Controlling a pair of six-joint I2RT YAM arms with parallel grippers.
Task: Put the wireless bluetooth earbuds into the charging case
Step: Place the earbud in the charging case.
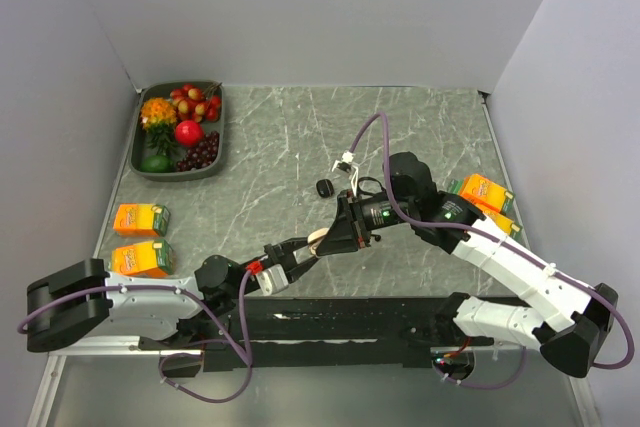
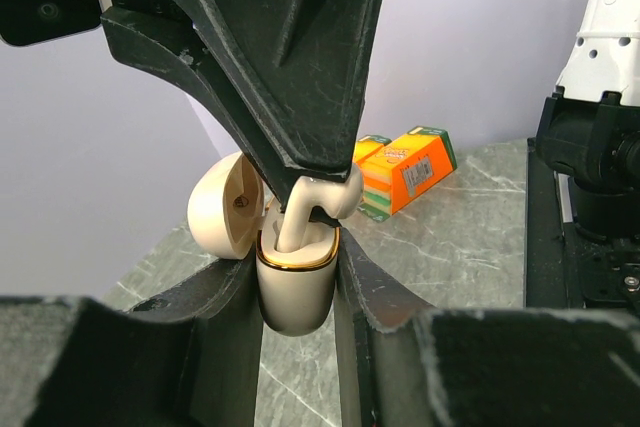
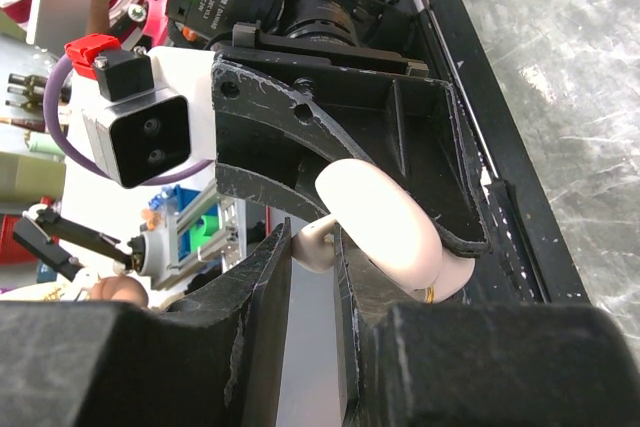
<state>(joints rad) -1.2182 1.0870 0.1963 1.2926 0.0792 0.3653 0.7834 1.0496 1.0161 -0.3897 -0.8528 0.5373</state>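
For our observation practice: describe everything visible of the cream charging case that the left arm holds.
The charging case is a small, glossy cream shell, smooth like plastic, with a gold band round its mouth. Its hinged lid stands open, tipped back to one side. The case sits upright, clamped at its sides by the left pincer. A cream earbud, held by the right pincer, has its stem reaching into the opening.

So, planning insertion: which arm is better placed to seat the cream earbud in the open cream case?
Right. The right jaws pinch the cream earbud, stem in the mouth of the open cream gold-rimmed case, which the left jaws clamp upright.
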